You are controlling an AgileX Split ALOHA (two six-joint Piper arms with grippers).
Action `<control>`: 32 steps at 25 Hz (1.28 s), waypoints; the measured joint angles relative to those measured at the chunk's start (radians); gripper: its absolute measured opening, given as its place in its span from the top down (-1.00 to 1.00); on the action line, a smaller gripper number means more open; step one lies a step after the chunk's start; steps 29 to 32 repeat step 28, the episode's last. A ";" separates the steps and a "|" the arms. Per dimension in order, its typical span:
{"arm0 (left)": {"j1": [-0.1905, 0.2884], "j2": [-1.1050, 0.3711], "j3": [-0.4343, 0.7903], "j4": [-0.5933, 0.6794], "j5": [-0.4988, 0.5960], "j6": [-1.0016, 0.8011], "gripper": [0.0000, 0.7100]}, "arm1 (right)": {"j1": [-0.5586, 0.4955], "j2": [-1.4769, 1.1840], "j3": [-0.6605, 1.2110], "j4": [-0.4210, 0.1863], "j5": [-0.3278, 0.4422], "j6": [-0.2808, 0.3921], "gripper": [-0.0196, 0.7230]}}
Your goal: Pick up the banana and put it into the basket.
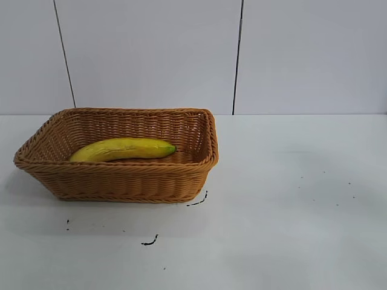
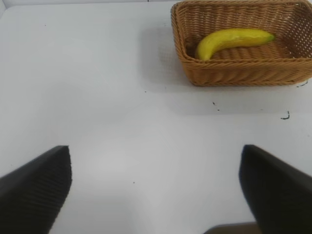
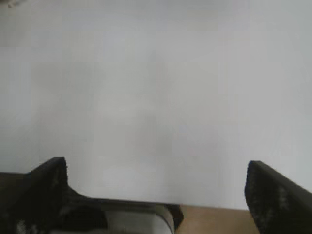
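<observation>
The banana (image 1: pixel 123 148) lies inside the basket (image 1: pixel 121 181) at the white worktop's (image 1: pixel 290 211) nine o'clock side, while the left gripper (image 2: pixel 156 187) and right gripper (image 3: pixel 156 195) hover elsewhere, jaws spread wide, holding nothing.

A white table (image 1: pixel 290 199) fills the lower part of the exterior view, its surface matte and evenly lit, with soft shadows. Small black marks (image 1: pixel 150 241) dot it toward 7 o'clock. Behind it, at 12 o'clock, stands a pale grey wall (image 1: pixel 151 54) divided by 2 thin dark vertical seams (image 1: pixel 237 57).
</observation>
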 joint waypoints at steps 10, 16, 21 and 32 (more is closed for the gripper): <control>0.000 0.000 0.000 0.000 0.000 0.000 -0.95 | 0.000 -0.436 0.040 -0.039 0.004 -0.012 -0.88; 0.000 0.000 0.000 0.000 0.000 0.000 -0.95 | 0.000 -0.567 0.040 -0.024 0.005 -0.013 -0.88; 0.000 0.000 0.000 0.000 0.000 0.000 -0.95 | 0.000 -0.571 0.041 -0.022 0.005 -0.013 -0.88; 0.000 0.000 0.000 0.000 0.000 0.000 -0.95 | 0.000 -0.571 0.041 -0.020 0.005 -0.013 -0.88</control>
